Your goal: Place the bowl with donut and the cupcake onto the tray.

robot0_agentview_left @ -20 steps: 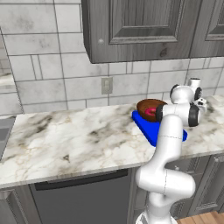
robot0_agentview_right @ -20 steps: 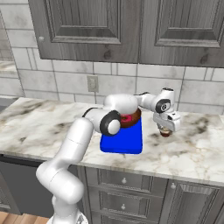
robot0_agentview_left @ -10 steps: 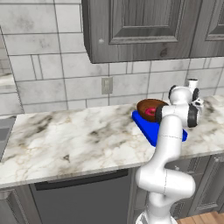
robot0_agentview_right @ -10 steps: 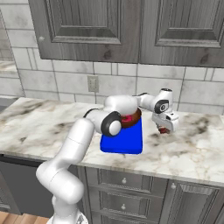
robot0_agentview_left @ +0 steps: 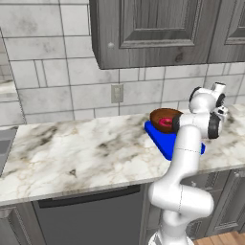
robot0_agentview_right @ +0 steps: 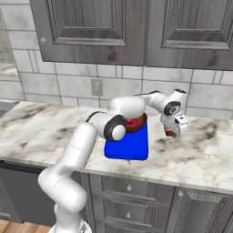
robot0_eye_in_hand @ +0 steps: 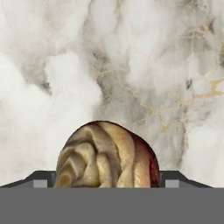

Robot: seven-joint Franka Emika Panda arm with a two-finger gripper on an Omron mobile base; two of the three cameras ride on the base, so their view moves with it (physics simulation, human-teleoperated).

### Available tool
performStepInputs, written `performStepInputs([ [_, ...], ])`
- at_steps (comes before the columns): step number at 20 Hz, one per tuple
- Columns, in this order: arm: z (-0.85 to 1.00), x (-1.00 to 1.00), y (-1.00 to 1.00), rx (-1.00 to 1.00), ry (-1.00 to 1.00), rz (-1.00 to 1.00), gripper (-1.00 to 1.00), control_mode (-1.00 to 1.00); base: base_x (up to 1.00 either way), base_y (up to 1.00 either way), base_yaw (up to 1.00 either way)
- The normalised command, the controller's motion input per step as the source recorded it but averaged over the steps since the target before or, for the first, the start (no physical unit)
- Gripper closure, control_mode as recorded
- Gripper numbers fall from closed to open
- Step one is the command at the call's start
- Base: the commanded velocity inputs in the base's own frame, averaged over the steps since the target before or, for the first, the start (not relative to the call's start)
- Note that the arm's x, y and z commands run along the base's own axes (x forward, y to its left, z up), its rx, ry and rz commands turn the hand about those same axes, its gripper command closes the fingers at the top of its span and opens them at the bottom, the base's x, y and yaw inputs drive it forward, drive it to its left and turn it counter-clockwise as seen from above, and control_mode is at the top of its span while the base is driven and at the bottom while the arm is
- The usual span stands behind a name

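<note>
A cupcake (robot0_eye_in_hand: 105, 157) with swirled tan frosting and a dark red wrapper fills the gap between my two fingertips (robot0_eye_in_hand: 41, 179). My gripper (robot0_agentview_right: 172, 132) is shut on the cupcake (robot0_agentview_right: 170, 133), tilted, just above the marble counter and to the right of the blue tray (robot0_agentview_right: 127, 146). The reddish-brown bowl (robot0_agentview_right: 138, 122) sits on the back part of the tray with the pink donut (robot0_agentview_right: 132, 123) inside it. From the left, the bowl (robot0_agentview_left: 164, 116), donut (robot0_agentview_left: 166, 124) and tray (robot0_agentview_left: 161, 140) lie partly behind my arm.
Marble counter (robot0_agentview_left: 81, 148) stretches wide to the left of the tray. A wall outlet (robot0_agentview_right: 96, 86) sits on the tiled backsplash. Grey upper cabinets (robot0_agentview_left: 158, 28) hang above. A sink edge (robot0_agentview_left: 4, 143) shows at the far left.
The jaws have closed in on the cupcake. The hand has tilted and drawn slightly up with the cupcake in it. Bowl and tray have not moved.
</note>
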Motion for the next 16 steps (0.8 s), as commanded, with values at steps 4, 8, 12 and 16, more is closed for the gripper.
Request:
performStepInputs([
  [4,0.53,-0.65,0.11,0.15,-0.07,-0.07,1.0,-1.0,0.0,0.0,0.0],
  [8,0.4,-0.74,0.13,0.05,-0.02,-0.06,1.0,-1.0,0.0,0.0,0.0],
  [12,0.36,-0.71,0.21,0.01,0.0,-0.06,1.0,-1.0,0.0,0.0,0.0],
  [16,0.41,-0.63,0.34,0.02,-0.03,-0.04,1.0,-1.0,0.0,0.0,0.0],
])
